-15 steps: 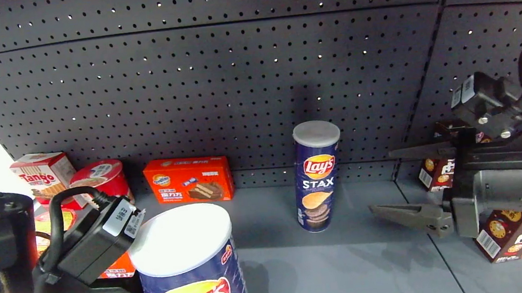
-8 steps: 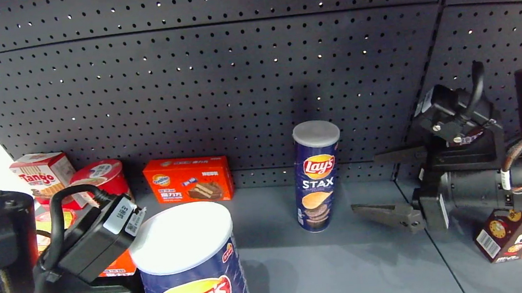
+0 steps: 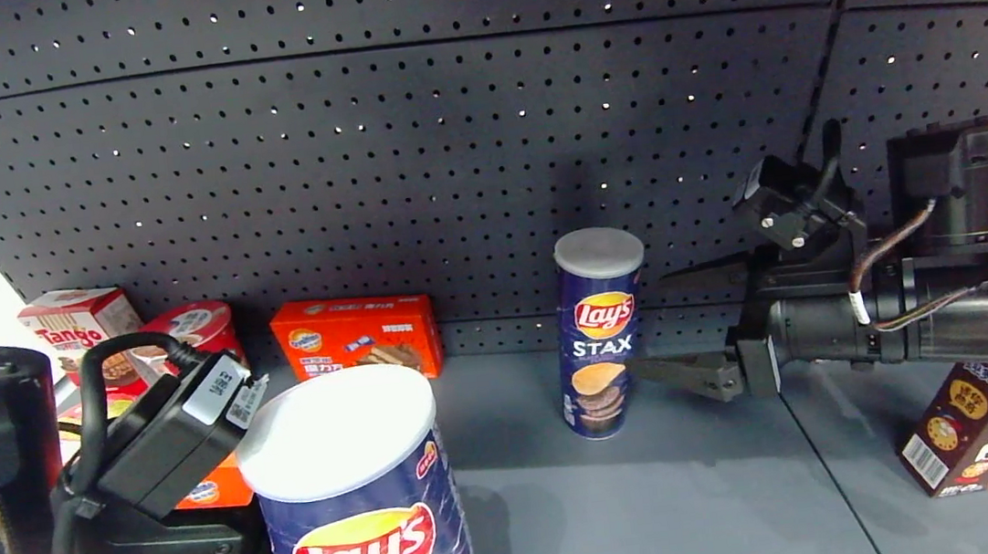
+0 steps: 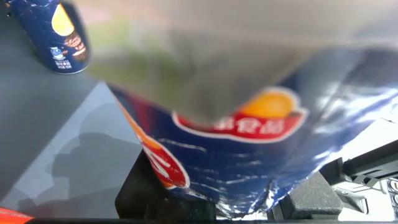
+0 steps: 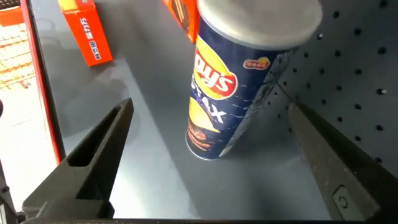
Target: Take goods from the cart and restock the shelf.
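Restocking looks partway done: a standing chips can [image 3: 602,330] is upright on the shelf [image 3: 664,498] at frame centre, at the mouth of the right gripper [image 3: 660,324], whose fingers are spread and hold nothing. A second chips can [image 3: 356,493], at lower left, is clamped in the left gripper [image 4: 230,202], seemingly not yet shelved. Both cans are lidded, so their contents are hidden

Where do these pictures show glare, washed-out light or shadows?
Head view: the left edge is blown out to white; light shines through some holes in the pegboard, and the far can throws a dim shadow on it. Left wrist view: pale glare streaks the near can. Right wrist view: a faint sheen lies on the far can's side.
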Controlling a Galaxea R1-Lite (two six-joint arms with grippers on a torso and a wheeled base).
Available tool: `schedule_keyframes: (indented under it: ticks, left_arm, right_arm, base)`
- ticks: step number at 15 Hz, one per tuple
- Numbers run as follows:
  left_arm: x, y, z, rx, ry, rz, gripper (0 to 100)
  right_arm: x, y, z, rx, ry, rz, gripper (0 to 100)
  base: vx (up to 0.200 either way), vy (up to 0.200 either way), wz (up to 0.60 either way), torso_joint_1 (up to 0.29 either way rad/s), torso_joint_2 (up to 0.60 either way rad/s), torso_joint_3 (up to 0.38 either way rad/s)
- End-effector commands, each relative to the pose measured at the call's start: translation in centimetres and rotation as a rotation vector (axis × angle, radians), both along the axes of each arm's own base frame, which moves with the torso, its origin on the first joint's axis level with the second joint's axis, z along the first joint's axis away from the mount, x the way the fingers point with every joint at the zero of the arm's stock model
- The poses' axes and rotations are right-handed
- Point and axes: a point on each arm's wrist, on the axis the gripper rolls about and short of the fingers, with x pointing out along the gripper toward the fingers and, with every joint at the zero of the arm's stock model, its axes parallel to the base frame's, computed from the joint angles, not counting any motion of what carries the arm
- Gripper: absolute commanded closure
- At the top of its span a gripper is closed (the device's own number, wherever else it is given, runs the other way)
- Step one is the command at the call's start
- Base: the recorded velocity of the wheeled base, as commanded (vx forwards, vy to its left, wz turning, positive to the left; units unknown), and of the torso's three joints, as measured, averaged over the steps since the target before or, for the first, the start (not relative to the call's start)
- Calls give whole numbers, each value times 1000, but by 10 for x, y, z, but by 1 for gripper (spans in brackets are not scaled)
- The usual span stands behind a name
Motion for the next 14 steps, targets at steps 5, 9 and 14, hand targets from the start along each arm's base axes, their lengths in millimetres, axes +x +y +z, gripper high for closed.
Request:
schedule_keyframes:
  ticks: [5, 9, 14]
  left_arm:
    - [0, 0, -1, 2, 3, -1, 100]
    - [0, 1, -1, 2, 4, 4, 100]
    - [0, 1, -2, 3, 6, 5, 100]
  right_arm:
    - [18, 0, -12, 13, 28, 52, 0]
    - [34, 9, -25, 6, 52, 63, 0]
    - [53, 18, -41, -4, 82, 81, 0]
  base:
    - [0, 0, 0, 0, 0, 0]
    - [0, 0, 0, 0, 0, 0]
    - [0, 0, 0, 0, 0, 0]
